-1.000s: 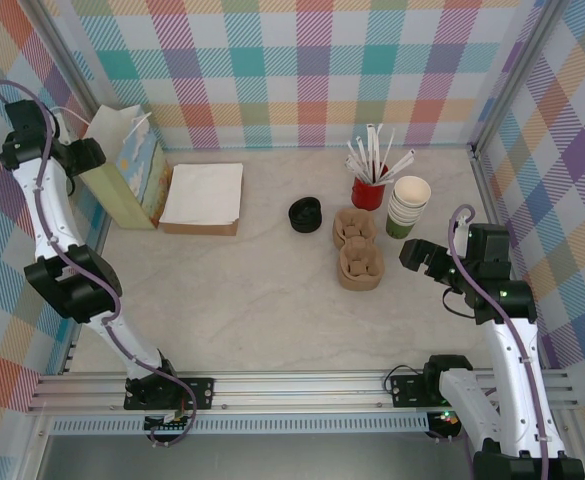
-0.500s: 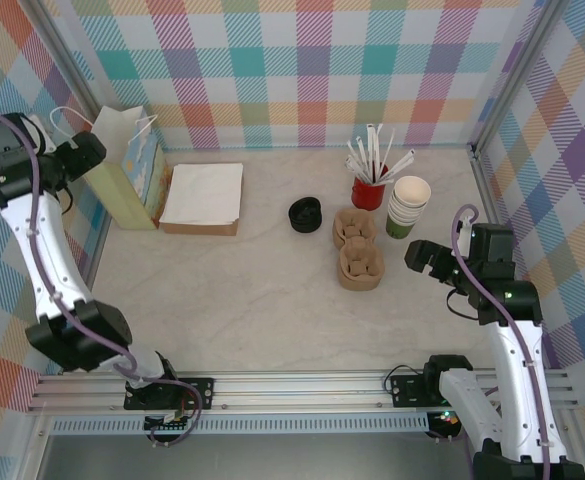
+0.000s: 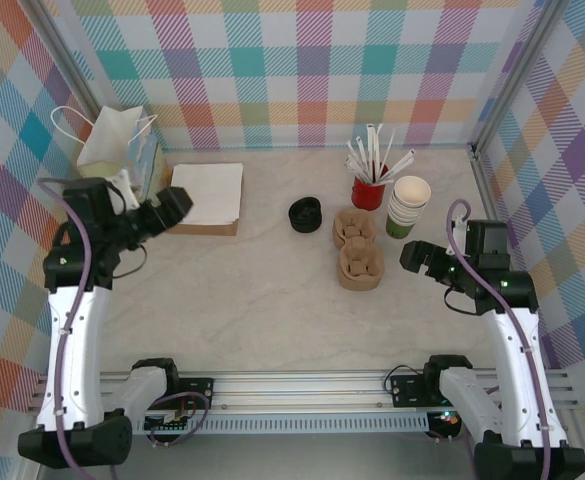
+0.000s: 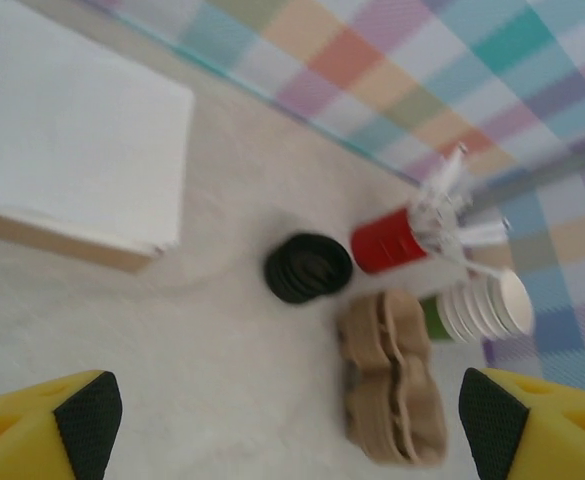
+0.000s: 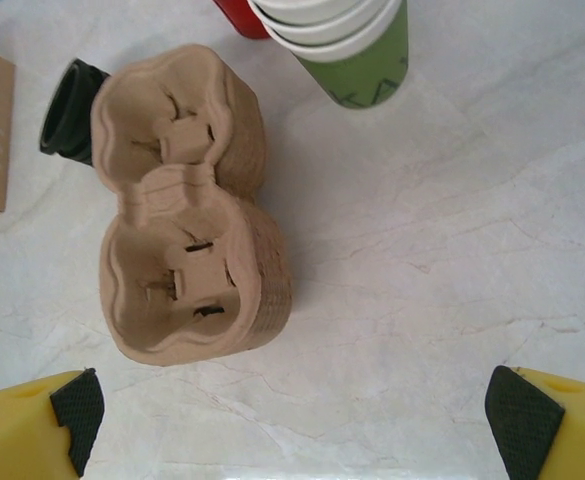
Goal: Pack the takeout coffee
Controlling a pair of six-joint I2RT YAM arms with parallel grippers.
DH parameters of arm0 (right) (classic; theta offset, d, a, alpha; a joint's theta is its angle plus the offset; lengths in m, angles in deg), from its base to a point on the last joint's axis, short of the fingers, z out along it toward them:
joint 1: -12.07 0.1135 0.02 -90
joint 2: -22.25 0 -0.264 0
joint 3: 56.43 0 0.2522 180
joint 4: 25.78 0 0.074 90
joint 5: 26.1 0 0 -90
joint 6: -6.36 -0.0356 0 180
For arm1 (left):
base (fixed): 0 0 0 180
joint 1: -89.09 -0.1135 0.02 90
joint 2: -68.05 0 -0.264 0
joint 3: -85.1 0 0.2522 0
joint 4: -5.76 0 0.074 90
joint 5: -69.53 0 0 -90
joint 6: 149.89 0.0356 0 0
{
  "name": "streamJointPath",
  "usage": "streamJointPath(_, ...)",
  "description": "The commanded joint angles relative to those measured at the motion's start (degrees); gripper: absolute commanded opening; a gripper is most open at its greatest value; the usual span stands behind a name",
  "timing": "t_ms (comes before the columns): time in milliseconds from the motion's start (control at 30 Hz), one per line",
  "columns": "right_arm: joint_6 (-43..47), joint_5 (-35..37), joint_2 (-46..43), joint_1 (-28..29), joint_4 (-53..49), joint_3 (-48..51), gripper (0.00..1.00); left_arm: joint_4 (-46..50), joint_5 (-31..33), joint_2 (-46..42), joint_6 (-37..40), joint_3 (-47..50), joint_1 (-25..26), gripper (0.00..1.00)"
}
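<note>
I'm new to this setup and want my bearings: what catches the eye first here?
The red cup of white straws stands out at the back right of the table, with a stack of olive-green paper cups right beside it. Just nearer sits the brown pulp cup carrier, a stack of black lids to its left. At far left, a pale yellow-green paper bag stands by a flat stack of white paper.

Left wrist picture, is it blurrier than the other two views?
Left wrist: yes, smeared throughout, the red cup and pulp carrier soft-edged. Right wrist: sharp, carrier creases crisp. Top external: sharp, evenly lit, faint shadows.
</note>
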Motion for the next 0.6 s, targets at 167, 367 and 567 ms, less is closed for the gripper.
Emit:
streamJointPath(167,-4.96,3.19,7.74,-0.65,1.58,-7.81,0.93,-6.42,1.88,-4.45,-12.42,14.03,16.52,0.88)
streamJointPath(367,-8.97,1.26,16.96,-3.78,8.17,-14.24,0.85,-14.36,6.34,1.28,-16.94,18.58,26.94,0.87)
streamJointPath(567,-13.49,-0.05,26.35,-6.68,14.27,-18.7,0.76,-17.88,9.91,8.54,-18.24,18.18,34.9,0.87)
